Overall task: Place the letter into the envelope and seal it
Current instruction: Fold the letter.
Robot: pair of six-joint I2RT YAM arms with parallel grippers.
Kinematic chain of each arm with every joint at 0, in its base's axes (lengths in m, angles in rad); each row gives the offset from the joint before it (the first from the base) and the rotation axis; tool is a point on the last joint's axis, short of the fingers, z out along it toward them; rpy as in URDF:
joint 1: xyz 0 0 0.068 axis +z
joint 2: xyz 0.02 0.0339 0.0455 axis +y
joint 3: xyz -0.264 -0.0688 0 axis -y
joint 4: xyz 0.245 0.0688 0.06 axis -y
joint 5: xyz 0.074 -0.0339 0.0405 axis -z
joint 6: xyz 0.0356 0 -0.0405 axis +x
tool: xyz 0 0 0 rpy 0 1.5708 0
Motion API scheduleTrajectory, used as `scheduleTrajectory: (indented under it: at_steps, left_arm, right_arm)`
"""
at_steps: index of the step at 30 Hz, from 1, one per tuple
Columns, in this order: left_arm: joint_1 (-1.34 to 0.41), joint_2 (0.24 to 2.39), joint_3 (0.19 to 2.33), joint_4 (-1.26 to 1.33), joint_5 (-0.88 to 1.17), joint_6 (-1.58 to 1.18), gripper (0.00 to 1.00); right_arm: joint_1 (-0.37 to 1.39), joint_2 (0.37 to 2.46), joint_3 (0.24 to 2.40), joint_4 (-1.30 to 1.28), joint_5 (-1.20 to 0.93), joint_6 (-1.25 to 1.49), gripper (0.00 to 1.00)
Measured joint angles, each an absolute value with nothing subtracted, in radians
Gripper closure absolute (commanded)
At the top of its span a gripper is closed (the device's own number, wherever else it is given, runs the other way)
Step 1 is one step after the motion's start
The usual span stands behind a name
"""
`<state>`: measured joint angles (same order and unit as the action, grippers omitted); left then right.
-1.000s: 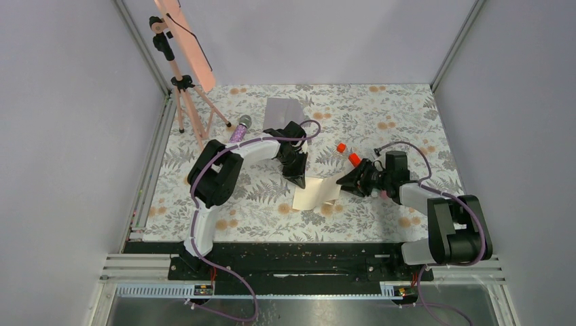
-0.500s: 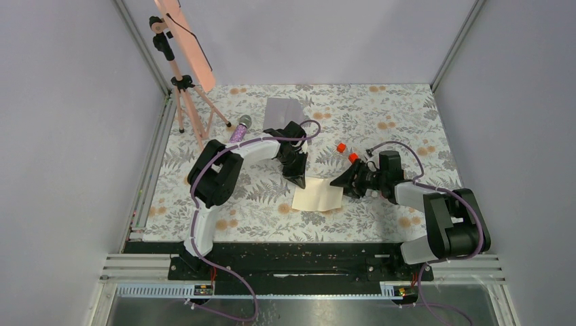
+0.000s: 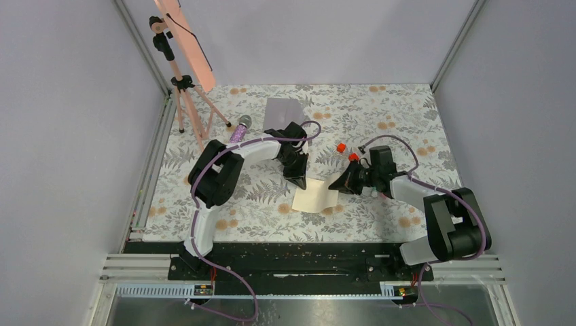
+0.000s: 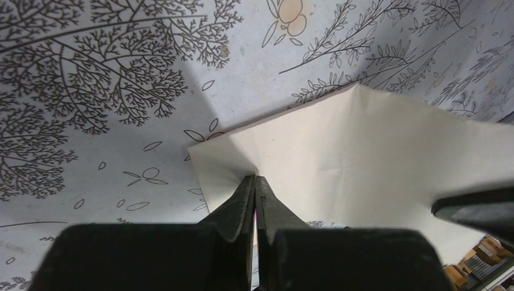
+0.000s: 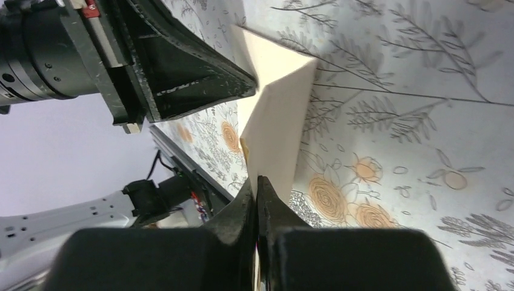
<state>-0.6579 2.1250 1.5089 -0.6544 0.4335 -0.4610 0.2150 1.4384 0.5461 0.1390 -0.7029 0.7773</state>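
The cream letter (image 3: 314, 197) lies on the flowered table between my two grippers, its right part bent up off the table toward my right gripper. My left gripper (image 3: 299, 180) is shut on its far left corner; in the left wrist view the letter (image 4: 376, 157) spreads out from the closed left gripper tips (image 4: 255, 179). My right gripper (image 3: 334, 185) is shut on the letter's right edge, and in the right wrist view the letter (image 5: 276, 121) runs down between the shut right gripper tips (image 5: 259, 180). The grey-lilac envelope (image 3: 284, 109) lies flat at the back, away from both grippers.
A tripod (image 3: 185, 102) carrying a pink panel stands at the back left, with a microphone (image 3: 239, 129) lying beside it. Two small red-capped items (image 3: 347, 152) sit just behind the right gripper. Grey walls close in the table on three sides.
The right gripper slid left to the letter's right edge and shut on it. The letter now bends up toward the right gripper. The left arm has not moved.
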Motion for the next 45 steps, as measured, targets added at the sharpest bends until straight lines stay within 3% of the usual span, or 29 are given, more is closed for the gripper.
scheduleTrajectory:
  at_steps: [10, 21, 45]
  left_arm:
    - [-0.667, 2.129, 1.509, -0.653, 0.452, -0.472, 1.0]
    - [-0.669, 2.13, 1.497, -0.637, 0.479, -0.488, 1.0]
    - [-0.632, 1.992, 1.398, -0.634, 0.474, -0.53, 1.0]
  right_arm:
    - [0.345, 1.456, 0.697, -0.046, -0.537, 0.734, 1.0]
    - [0.432, 1.618, 0.789, -0.085, -0.505, 0.731, 1.0]
    - [0.442, 1.751, 0.834, -0.084, -0.464, 0.756, 1.0]
